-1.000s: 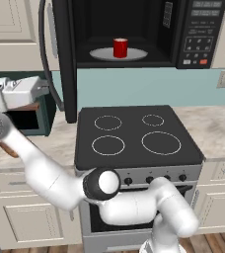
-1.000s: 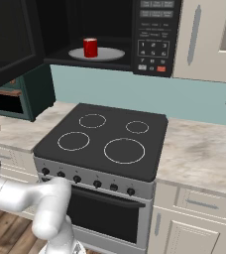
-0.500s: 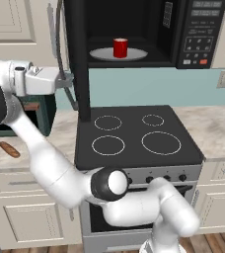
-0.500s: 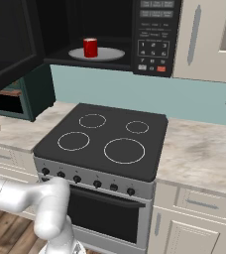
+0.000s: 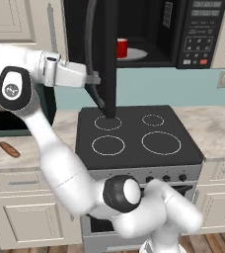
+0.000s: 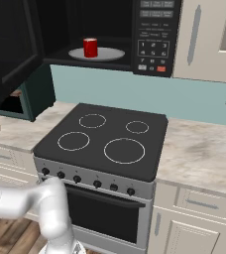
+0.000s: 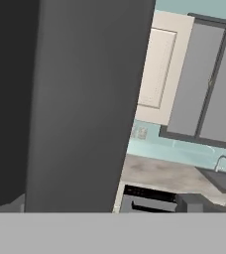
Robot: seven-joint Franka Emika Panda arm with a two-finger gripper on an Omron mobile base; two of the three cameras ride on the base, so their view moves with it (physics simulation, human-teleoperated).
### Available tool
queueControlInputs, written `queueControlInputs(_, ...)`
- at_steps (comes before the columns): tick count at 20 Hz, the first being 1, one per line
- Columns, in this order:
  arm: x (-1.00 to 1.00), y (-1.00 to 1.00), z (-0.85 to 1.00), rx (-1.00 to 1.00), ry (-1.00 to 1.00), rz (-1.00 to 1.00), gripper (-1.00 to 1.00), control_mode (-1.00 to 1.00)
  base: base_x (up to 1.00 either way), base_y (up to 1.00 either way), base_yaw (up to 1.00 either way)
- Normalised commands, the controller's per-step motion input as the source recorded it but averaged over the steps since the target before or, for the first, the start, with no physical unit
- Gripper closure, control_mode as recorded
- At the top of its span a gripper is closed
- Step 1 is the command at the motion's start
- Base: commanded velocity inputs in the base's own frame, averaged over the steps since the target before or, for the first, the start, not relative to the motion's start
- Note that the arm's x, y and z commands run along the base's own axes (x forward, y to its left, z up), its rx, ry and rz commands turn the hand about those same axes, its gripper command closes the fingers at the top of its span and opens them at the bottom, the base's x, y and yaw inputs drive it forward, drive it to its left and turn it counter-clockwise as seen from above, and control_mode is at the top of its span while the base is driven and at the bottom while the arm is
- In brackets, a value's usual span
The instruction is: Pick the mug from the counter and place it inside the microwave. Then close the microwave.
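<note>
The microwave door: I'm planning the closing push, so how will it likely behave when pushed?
The microwave door looks like a rigid flat slab, so it should swing rather than flex. The gripper sits at its outer face, probably good leverage. The mug stands well inside on the turntable plate, likely clear.

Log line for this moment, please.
mug: on turntable in microwave | door: part open | claw: against door | phase: closing

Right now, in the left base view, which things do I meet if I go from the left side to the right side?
Bread on the counter → gripper at the microwave door → red mug on the turntable plate → microwave button panel → wall outlet.
</note>
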Motion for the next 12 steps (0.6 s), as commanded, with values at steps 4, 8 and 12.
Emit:
queueControlInputs(4,0.0,-0.82,0.0,0.0,0.0,0.09,-1.0,-1.0,0.0,0.0,0.0)
queueControlInputs(8,0.03,-0.85,0.0,0.0,0.0,0.14,-1.0,-1.0,0.0,0.0,0.0)
queueControlInputs(12,0.13,-0.81,0.0,0.0,0.0,0.16,-1.0,-1.0,0.0,0.0,0.0)
